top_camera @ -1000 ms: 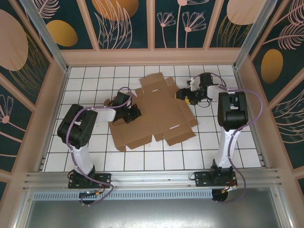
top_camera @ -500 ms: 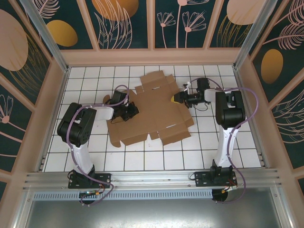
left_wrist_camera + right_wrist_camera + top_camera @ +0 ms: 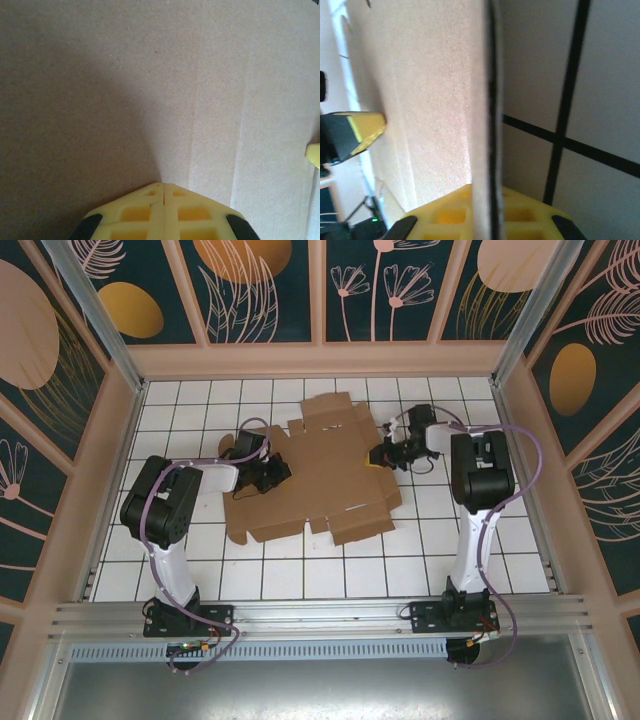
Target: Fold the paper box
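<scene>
Currently the paper box (image 3: 320, 465) lies unfolded on the white-tiled counter (image 3: 300, 575), roughly midway between the two arms, with its flaps and tabs spread outward and its longer axis running from near-left to far-right. The left arm (image 3: 165, 510) reaches in from the left, and the left jaws rest over the left portion of the sheet, well inside its edge. In the left wrist view the two yellow fingers (image 3: 135, 212) are clenched together with only a thin seam between them and nothing held; their tip meets the brown cardboard surface, and whether it presses or merely touches cannot be told. Two parallel crease lines (image 3: 195, 125) run away from the fingertips across the board. The right arm (image 3: 478, 475) bends inward from the right, and the right jaws sit at the far-right edge of the sheet. In the right wrist view the cardboard edge passes between the yellow fingers (image 3: 445, 215), one finger on each face, so the right jaws are grasping the paper box by that edge. White tiles with dark grout lines (image 3: 565, 100) lie just beside the gripped edge. Whether that edge is raised off the counter cannot be told.
</scene>
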Robot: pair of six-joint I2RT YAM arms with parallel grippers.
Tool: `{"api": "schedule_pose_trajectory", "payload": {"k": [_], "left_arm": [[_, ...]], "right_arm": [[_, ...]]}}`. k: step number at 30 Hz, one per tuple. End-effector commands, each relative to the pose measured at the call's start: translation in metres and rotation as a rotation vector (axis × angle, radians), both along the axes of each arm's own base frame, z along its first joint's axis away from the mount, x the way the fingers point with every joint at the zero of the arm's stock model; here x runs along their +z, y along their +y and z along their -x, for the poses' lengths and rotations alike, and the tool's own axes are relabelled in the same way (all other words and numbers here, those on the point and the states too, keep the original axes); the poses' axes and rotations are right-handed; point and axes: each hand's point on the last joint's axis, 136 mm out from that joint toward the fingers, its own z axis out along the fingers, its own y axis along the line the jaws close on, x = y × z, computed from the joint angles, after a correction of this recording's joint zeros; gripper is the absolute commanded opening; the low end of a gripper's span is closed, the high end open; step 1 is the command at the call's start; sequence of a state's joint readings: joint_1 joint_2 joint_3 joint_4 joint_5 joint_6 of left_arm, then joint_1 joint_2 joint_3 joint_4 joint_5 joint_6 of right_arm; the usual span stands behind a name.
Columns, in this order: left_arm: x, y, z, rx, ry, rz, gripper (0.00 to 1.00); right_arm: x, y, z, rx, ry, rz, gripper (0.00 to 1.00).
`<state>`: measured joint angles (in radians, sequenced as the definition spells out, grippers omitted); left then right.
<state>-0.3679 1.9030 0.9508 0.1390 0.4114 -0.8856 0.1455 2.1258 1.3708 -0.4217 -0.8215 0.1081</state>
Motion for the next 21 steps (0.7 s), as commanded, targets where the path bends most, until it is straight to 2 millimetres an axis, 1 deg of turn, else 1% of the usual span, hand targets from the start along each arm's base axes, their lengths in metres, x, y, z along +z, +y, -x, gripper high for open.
{"api": "schedule_pose_trajectory", "payload": {"k": [1, 2, 5, 7, 10, 12, 14, 16, 19, 21], "left_arm": [[-0.025, -0.001, 0.02, -0.006, 0.083, -0.017, 0.0], [-0.023, -0.003, 0.02, -0.009, 0.081, -0.012, 0.0], [-0.019, -0.009, 0.021, -0.018, 0.078, 0.005, 0.0], [-0.015, -0.014, 0.021, -0.028, 0.071, 0.012, 0.0], [-0.005, -0.031, 0.022, -0.053, 0.055, 0.045, 0.0], [0.003, -0.036, 0.023, -0.057, 0.05, 0.061, 0.0], [0.018, -0.032, 0.021, -0.045, 0.018, 0.054, 0.05], [0.03, -0.02, 0.019, -0.025, -0.01, 0.005, 0.09], [0.034, 0.002, 0.02, 0.023, -0.008, -0.031, 0.1], [0.029, 0.017, 0.021, 0.056, -0.003, -0.059, 0.1]], "right_arm": [[0.016, -0.026, -0.005, -0.022, -0.072, 0.312, 0.12], [0.019, -0.03, -0.007, -0.03, -0.083, 0.35, 0.12], [0.035, -0.031, -0.01, -0.047, -0.127, 0.405, 0.14], [0.046, -0.031, -0.012, -0.051, -0.163, 0.473, 0.14], [0.063, -0.036, -0.017, -0.057, -0.229, 0.65, 0.15], [0.075, -0.041, -0.02, -0.048, -0.283, 0.794, 0.15], [0.084, -0.048, -0.021, -0.03, -0.339, 0.96, 0.15], [0.095, -0.054, -0.023, -0.034, -0.38, 1.059, 0.15], [0.111, -0.05, -0.025, -0.046, -0.425, 1.076, 0.15], [0.121, -0.046, -0.026, -0.031, -0.467, 1.112, 0.15]]}}
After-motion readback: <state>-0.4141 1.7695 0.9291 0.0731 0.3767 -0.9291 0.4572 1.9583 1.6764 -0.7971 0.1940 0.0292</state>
